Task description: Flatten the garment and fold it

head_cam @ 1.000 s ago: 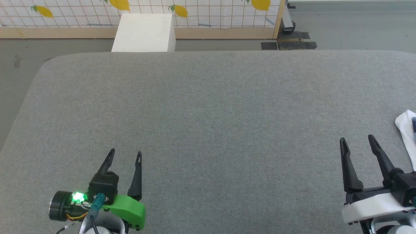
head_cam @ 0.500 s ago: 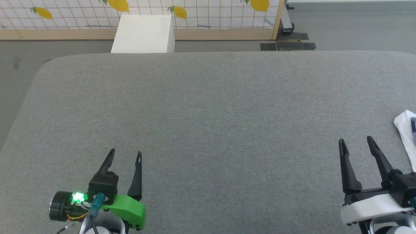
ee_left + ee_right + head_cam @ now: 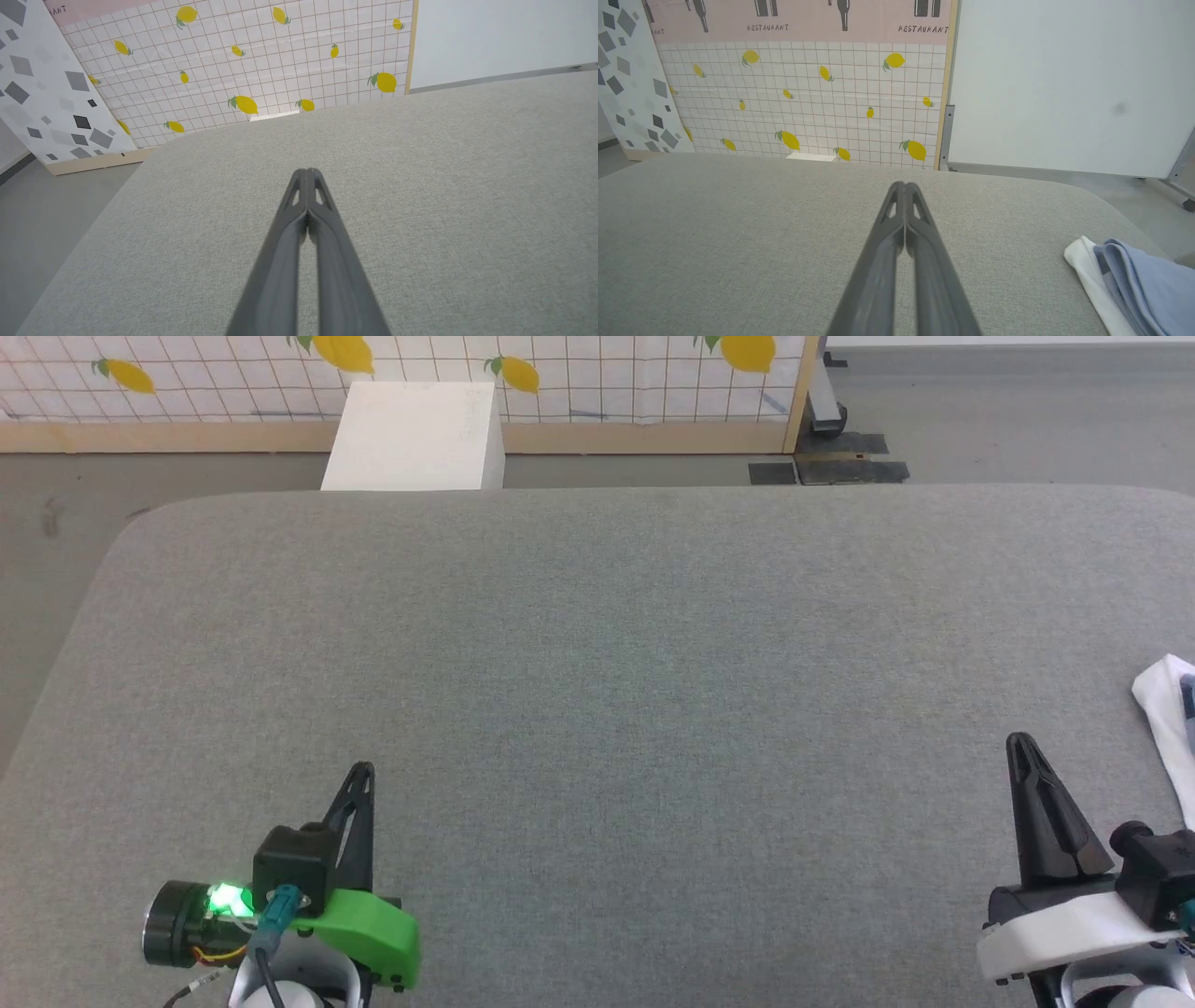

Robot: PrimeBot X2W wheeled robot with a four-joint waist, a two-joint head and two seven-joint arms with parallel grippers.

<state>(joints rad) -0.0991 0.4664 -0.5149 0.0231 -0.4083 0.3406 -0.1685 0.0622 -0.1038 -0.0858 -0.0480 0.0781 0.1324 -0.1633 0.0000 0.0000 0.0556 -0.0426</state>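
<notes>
The garment (image 3: 1134,280) lies folded at the right edge of the grey padded table (image 3: 597,691), light blue with a white edge; in the head view just its white corner (image 3: 1162,709) shows. My right gripper (image 3: 1020,743) is shut and empty, a short way left of that corner, hovering over bare table (image 3: 904,185). My left gripper (image 3: 362,770) is shut with nothing in it near the table's front left (image 3: 307,171), far from the garment.
A white box (image 3: 411,434) stands on the floor beyond the table's far edge. A lemon-patterned tiled panel (image 3: 560,373) runs behind it. The table's left edge (image 3: 88,233) drops to grey floor.
Both grippers have closed from wide open to shut, with nothing caught between the fingers. The arms have stayed in place.
</notes>
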